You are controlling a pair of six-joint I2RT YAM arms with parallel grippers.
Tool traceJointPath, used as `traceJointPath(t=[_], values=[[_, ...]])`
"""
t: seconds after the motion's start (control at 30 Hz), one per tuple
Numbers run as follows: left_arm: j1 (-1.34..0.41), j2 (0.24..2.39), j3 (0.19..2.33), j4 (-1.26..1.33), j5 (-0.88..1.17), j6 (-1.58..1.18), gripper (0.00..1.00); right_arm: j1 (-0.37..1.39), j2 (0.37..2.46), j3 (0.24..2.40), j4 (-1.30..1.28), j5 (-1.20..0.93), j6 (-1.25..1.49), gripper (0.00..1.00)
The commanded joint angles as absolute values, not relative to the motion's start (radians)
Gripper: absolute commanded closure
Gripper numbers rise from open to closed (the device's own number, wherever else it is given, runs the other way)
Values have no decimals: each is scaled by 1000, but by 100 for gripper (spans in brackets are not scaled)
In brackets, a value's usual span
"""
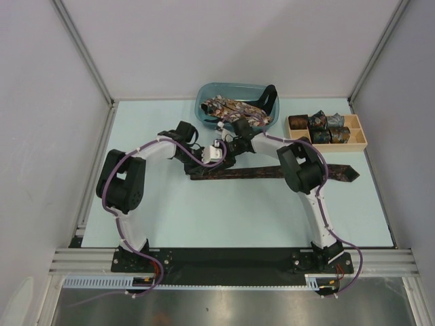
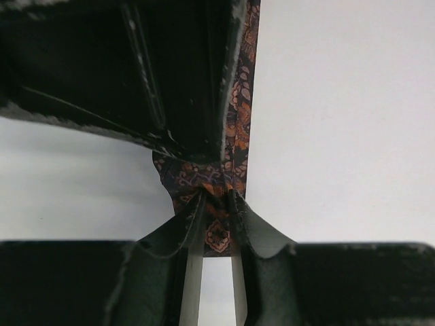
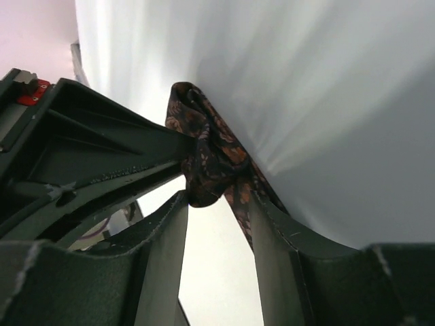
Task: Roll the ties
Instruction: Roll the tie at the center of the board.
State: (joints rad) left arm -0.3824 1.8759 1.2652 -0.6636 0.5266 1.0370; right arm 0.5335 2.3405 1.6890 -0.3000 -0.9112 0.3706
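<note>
A dark brown tie with an orange print lies flat across the table's middle, its wide pointed end at the right. Both grippers meet over its narrow left part. My left gripper is slightly open over the tie; in the left wrist view the patterned fabric lies loose between the fingertips. My right gripper is part open around a bunched fold of the same tie, which sits between its fingertips in the right wrist view. The rest of the strip is mostly in view.
A blue plastic bin at the back centre holds several loose ties. A wooden compartment tray at the back right holds several rolled ties. Grey walls enclose the table on the left, back and right.
</note>
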Motion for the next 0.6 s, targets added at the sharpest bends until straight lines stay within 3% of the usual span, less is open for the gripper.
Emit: traceJointPath(t=[0.0,0.37,0.57], values=[[-390,1858,1249,-650,545,1032,75,518,2221,1680,-215,-838,339,54],[-390,1844,1230,-640,554,1043,74,525,2103,1553,-137,-727,333,48],[-390,1838,1212,-634,557,1054,73,560,2155,1565,-123,-723,371,49]])
